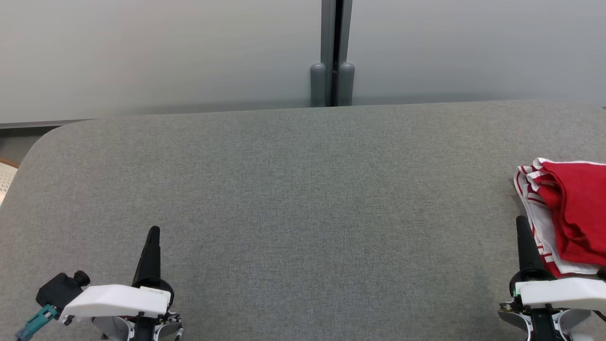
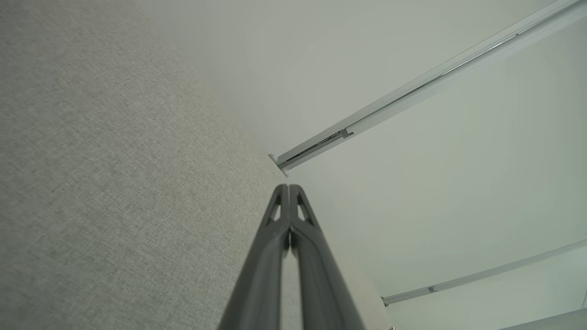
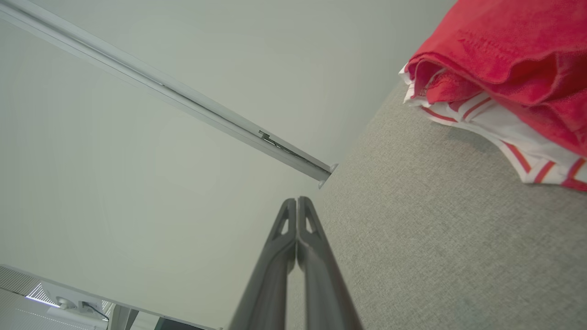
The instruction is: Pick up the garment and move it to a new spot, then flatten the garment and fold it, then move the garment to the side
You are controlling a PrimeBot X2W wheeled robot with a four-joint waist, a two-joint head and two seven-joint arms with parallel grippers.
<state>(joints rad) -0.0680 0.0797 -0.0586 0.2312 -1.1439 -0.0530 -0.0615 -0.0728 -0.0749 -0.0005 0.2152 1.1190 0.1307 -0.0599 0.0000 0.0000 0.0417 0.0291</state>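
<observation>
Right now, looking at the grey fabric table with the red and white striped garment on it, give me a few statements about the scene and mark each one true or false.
1. The red garment with white striped trim lies at the right side of the grey fabric-covered table. True.
2. The right gripper is clamped on the garment. False: it is shut on nothing and sits just left of the garment.
3. The left gripper is shut. True.
4. The garment is spread flat. False: it is bunched in loose folds.
</observation>
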